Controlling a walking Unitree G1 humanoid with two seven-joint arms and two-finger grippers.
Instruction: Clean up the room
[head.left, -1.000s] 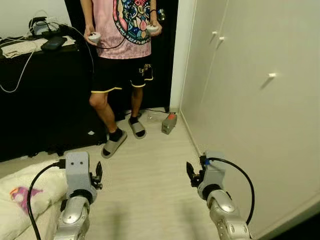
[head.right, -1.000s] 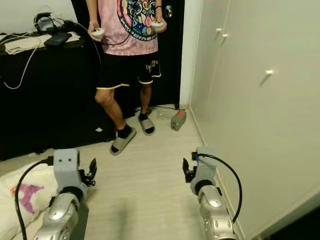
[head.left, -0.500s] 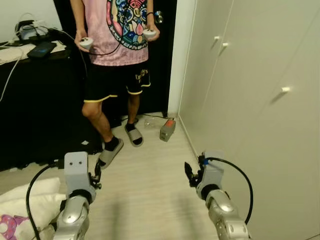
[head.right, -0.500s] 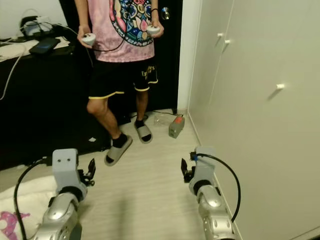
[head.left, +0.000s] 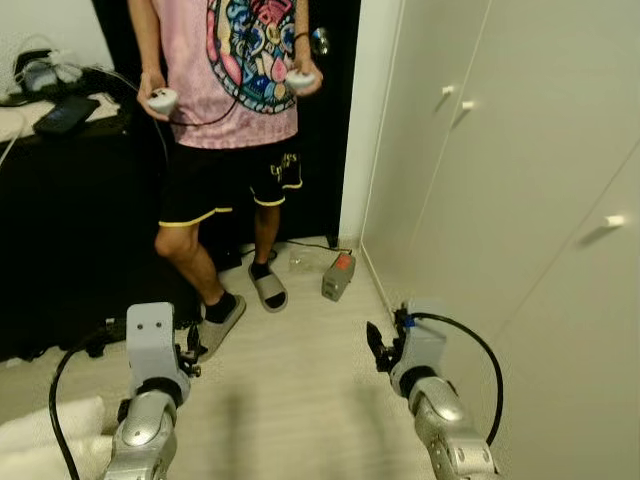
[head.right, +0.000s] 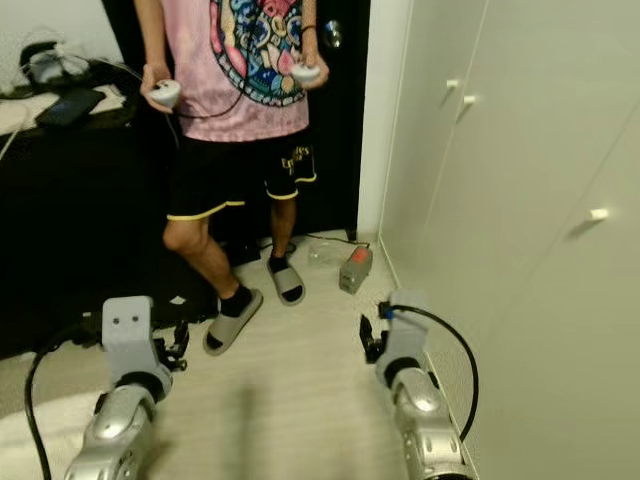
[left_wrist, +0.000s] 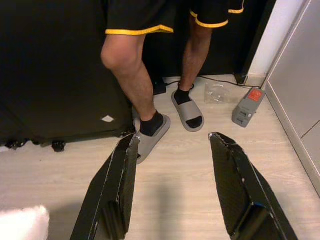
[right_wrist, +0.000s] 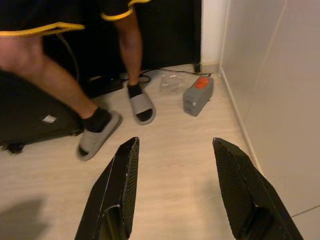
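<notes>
Head stereo pair high, wrist cameras lower but well above the floor.

Looking forward and down from the head at a standing person (head.left: 230, 120) and pale wardrobe doors (head.left: 520, 200); peering along open black fingers (left_wrist: 115, 190) from each wrist (well above the floor), both sharing the grey box (right_wrist: 198, 95) and grey slippers (left_wrist: 188, 111).

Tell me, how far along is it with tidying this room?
Nothing looks done yet. Both the left gripper and right gripper are open and empty, held out over the wooden floor. Left to pick up: a grey box with an orange label and a clear plastic wrapper by the white wardrobe, near a person's feet.
</notes>
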